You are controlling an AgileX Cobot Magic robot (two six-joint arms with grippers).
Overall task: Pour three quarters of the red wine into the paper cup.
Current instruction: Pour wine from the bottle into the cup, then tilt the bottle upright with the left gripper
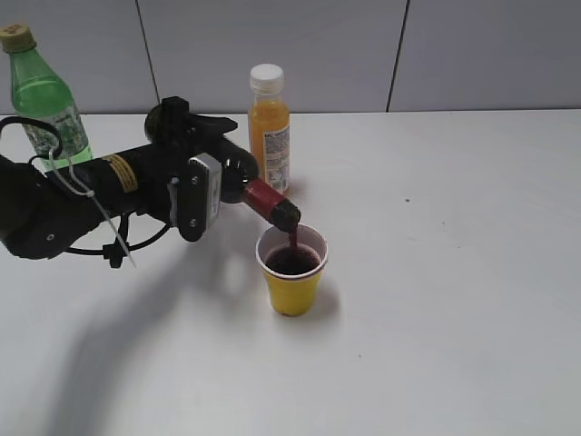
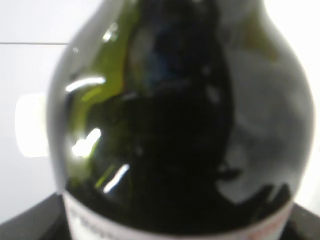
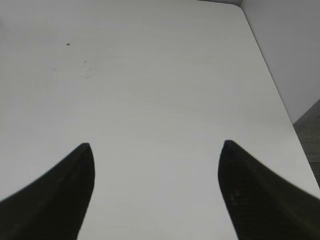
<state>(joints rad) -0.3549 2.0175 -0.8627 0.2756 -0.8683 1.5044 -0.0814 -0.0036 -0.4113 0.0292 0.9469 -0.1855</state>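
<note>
Nearest to you, toward the front middle of the white table (image 1: 472,300), stands the small yellow paper cup (image 1: 292,286), upright, its white inside already holding dark red wine (image 1: 291,261) well up toward the rim, though you cannot read the exact level. Just above it and to its left, your left gripper (image 1: 195,195) is clamped around the body of the dark green glass wine bottle (image 1: 238,177); its long axis runs nearly level from left to right, neck dipped, mouth directly over the cup's opening and a thin stream falling in. In the left wrist view the glass fills the frame, dark liquid pooled against it. The left arm is the one working; your right gripper (image 3: 155,190) hangs over bare table, jaws apart and holding nothing. Judge the next move by the bottle's tilt over that rim. Farther back stands an orange juice bottle with a white cap (image 1: 269,127), and near the far left corner a light green plastic soda bottle (image 1: 44,95).
</note>
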